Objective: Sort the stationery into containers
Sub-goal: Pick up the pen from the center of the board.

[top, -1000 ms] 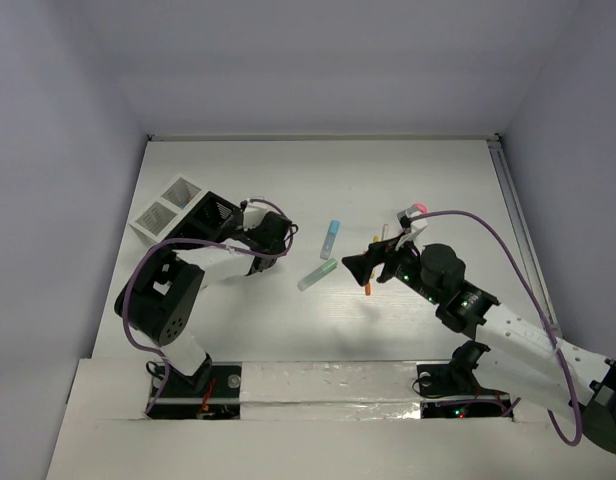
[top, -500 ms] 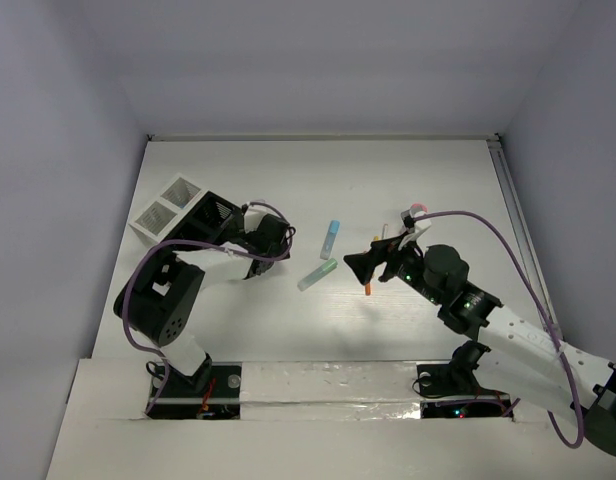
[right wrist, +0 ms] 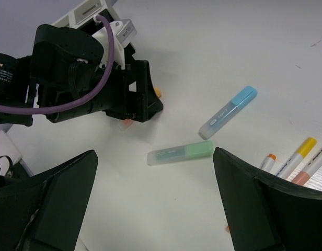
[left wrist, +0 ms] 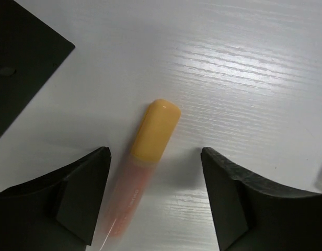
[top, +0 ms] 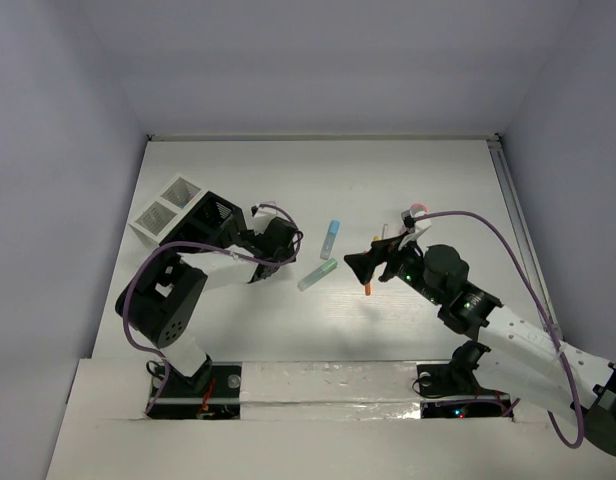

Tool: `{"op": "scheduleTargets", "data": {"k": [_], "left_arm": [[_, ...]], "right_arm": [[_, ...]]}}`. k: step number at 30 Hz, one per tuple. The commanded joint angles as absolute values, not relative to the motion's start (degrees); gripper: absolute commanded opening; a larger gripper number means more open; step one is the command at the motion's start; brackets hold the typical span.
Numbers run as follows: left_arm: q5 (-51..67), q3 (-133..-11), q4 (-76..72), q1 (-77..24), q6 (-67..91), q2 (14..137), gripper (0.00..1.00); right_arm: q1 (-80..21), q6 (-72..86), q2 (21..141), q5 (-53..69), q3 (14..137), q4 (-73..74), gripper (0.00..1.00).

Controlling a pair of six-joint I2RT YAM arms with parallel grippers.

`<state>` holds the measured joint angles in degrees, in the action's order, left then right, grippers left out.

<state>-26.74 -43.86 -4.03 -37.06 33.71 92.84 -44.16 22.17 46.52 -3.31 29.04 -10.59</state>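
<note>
- we see a flat white table (top: pixel 408 180) with faint woodgrain, boxed in on three sides by plain pale grey-lilac walls (top: pixel 318 60).
- a thin metal rail (top: pixel 515 215) runs along its right edge.
- soft light glints off a shiny white strip (top: pixel 328 380) at the near edge.

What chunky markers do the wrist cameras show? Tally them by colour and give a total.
Orange marker: 1
Blue marker: 1
Green marker: 1
Total: 3
</note>
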Motion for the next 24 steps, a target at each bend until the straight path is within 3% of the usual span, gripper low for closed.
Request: {"op": "scheduleTargets", "data": {"k": [1,4,7,8,17,24], "left_arm": [[-26.27,-44.56,-2.81,-37.18,34.54,93.51,0.65],[-27.5,-44.91,-2.46,-37.18,34.1,94.48,0.48],[-28.73,-45.53,-1.85,-37.18,33.66,95.71,0.19],[-28.91,-45.79,-1.85,-37.18,33.58,95.8,0.02],[-27.94,-50.97,-0.36,-37.18,30.15,83.25,0.0],[-27.51,-54.58,0.79,-25.51,28.47,68.06,0.0]], "right_arm": [[-43.86,21.01,45.26,-4.66,28.92,-11.34,0.97],[-43.86,21.01,44.91,-4.75,28.92,-11.25,0.98],[-43.86,21.01,44.74,-4.83,28.92,-11.16,0.97],[-43.86,21.09,44.74,-4.75,28.92,-11.16,0.97],[-43.86,21.62,44.91,-5.89,28.74,-11.25,0.97],[-43.86,22.32,44.74,-4.31,29.0,-10.99,1.0]]}}
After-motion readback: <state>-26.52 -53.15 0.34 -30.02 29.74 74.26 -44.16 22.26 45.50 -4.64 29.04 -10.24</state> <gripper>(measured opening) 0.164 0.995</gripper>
